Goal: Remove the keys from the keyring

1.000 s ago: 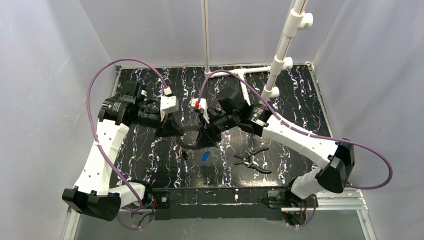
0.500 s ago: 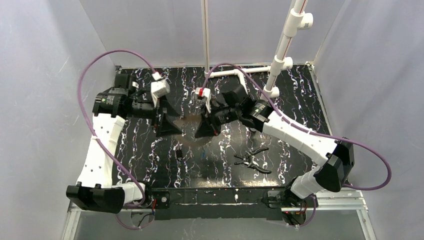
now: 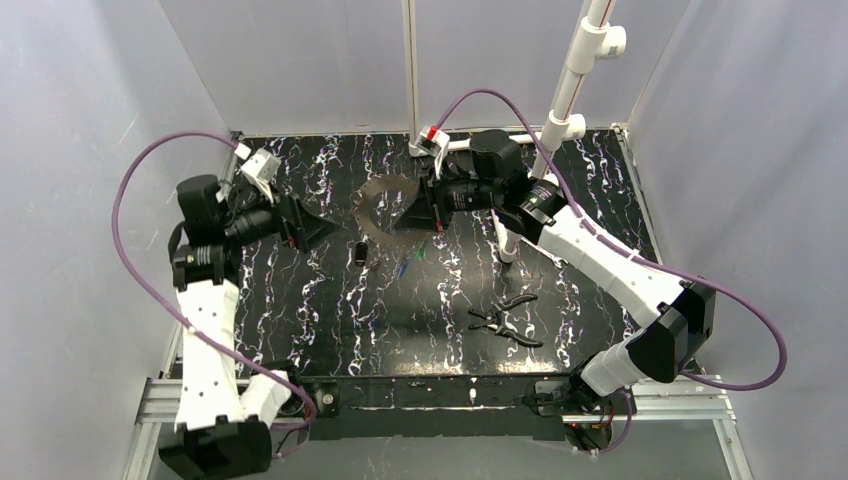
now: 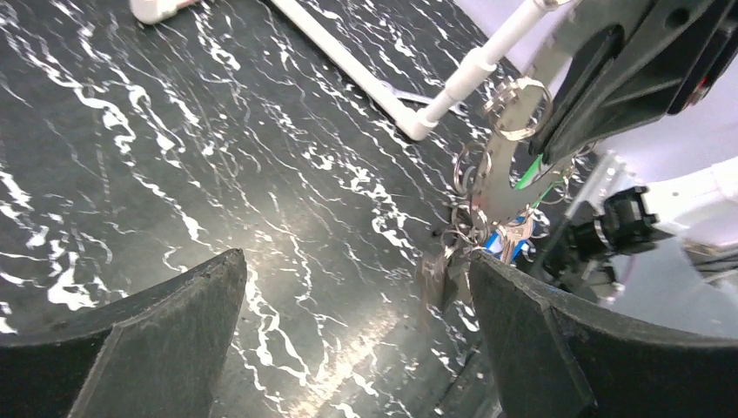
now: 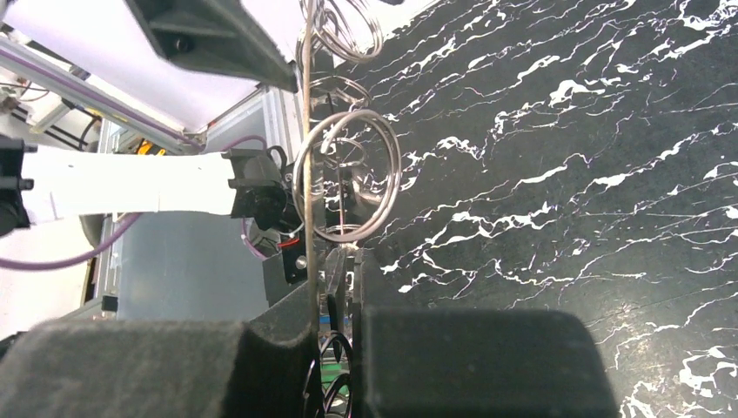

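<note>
The left arm and right arm have white shells, black joints and looping purple cables.

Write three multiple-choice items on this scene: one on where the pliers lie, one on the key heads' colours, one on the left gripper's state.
1. Where on the table do the pliers lie?
A. In the far left corner
B. Near the front edge, on the right arm's side
C. Against the back edge

2. What colours are the heads of the keys hanging from the keyring?
A. Green and blue
B. Red and yellow
C. Both white

3. How does the left gripper stand?
A. Shut on the keys
B. Shut on the pliers
C. Open and empty

Answers:
1 B: the top view shows them flat in front of the right arm.
2 A: the left wrist view shows both heads below the right gripper, which pinches the keyring.
3 C: its fingers stand wide apart with nothing between them.
</note>
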`<state>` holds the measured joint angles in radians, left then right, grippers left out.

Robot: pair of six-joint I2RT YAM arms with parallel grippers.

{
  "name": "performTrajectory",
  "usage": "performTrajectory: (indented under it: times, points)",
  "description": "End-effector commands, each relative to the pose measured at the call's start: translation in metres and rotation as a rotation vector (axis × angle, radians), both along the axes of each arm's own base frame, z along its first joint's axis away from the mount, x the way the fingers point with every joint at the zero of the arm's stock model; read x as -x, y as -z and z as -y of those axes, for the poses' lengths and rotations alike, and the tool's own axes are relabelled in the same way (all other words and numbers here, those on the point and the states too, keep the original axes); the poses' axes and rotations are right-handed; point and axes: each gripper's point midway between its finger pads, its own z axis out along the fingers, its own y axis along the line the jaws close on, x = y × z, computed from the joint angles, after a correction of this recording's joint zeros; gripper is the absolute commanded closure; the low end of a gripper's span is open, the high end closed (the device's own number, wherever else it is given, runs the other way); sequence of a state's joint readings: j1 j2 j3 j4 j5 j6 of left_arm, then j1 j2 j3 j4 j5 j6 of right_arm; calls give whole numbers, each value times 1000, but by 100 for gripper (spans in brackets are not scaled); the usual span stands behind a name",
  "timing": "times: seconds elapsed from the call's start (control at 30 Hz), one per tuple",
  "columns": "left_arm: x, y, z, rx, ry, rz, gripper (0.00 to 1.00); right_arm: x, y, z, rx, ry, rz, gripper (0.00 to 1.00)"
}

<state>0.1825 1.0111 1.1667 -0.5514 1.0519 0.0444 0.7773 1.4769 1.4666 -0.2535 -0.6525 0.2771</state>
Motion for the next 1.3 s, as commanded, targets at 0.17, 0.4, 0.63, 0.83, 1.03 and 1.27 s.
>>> performTrajectory:
  times: [0.17, 0.4, 0.63, 0.83, 1.03, 1.27]
  points:
    - [19, 9, 8, -1, 23, 243, 4, -9, -42, -4, -106, 27, 49, 99]
    - [4, 34, 13, 34, 37, 217, 7, -11, -36, -6, -97, 27, 43, 99]
    - [10, 56, 33, 6, 134, 267, 14, -14, -32, -8, -91, 36, 28, 99]
    - [11, 68, 42, -16, 180, 310, 30, -13, -33, -9, -102, 27, 19, 99]
    - [6, 62, 45, -8, 200, 365, 44, -11, -34, -9, -105, 16, 17, 99]
    - [16, 63, 58, 12, 279, 379, 48, -9, -35, -11, -113, 2, 11, 99]
